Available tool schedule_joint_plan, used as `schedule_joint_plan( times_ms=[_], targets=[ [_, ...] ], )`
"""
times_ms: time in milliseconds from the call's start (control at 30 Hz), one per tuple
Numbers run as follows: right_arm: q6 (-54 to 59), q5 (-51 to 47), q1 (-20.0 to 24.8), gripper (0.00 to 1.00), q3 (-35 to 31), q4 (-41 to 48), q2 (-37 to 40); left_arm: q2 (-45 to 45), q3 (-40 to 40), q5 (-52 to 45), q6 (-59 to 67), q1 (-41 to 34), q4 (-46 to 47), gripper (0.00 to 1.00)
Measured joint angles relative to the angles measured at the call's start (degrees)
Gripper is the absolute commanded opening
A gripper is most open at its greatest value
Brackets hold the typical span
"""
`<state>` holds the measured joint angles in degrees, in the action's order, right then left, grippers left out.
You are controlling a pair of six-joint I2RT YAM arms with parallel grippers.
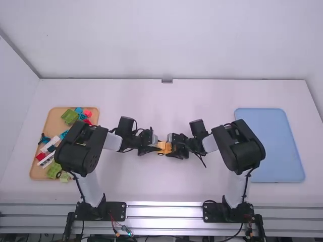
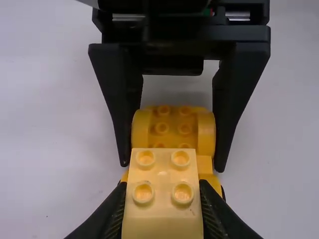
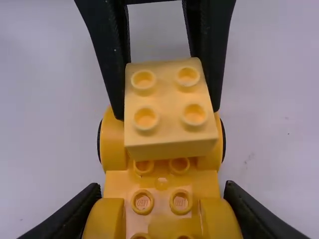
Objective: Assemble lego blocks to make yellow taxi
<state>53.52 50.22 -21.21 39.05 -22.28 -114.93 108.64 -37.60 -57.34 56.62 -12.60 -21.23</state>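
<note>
Mid-table, between the 2 arms: 1 yellow taxi build, held from left and right

With the left gripper (image 1: 158, 144), grasps a pale yellow 4-stud block (image 3: 169, 99) by 2 opposite sides, studs up. With the right gripper (image 1: 172, 146), grasps the yellow car base (image 3: 162, 189), 1 finger along each side. Holds the block over the left part of the base, covering some studs; cannot tell whether fully seated. At the base's sides, rounded arches and dark wheels (image 3: 99, 144).

On the left of the table, a tan tray (image 1: 52, 121) of loose blocks: at the far end, a green block (image 1: 69, 116) beside blue and red pieces; farther near, white, red, blue and green pieces. On the right, beyond the right arm, a flat light-blue tray (image 1: 272, 146).
</note>
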Motion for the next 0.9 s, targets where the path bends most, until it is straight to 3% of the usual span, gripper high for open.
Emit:
schedule_joint_plan(
  times_ms=[500,733,900],
  targets=[
    [0.02,0.11,0.0,0.44,0.0,0.04,0.0,0.0,0.0,0.42,0.0,-0.42,-0.37,0.04],
    [0.07,0.15,0.0,0.44,0.0,0.13,0.0,0.0,-0.02,0.22,0.0,-0.92,-0.09,0.17],
    [0.0,0.31,0.0,0.44,0.0,0.2,0.0,0.0,0.0,0.22,0.0,-1.6,-0.04,0.19]
  ],
)
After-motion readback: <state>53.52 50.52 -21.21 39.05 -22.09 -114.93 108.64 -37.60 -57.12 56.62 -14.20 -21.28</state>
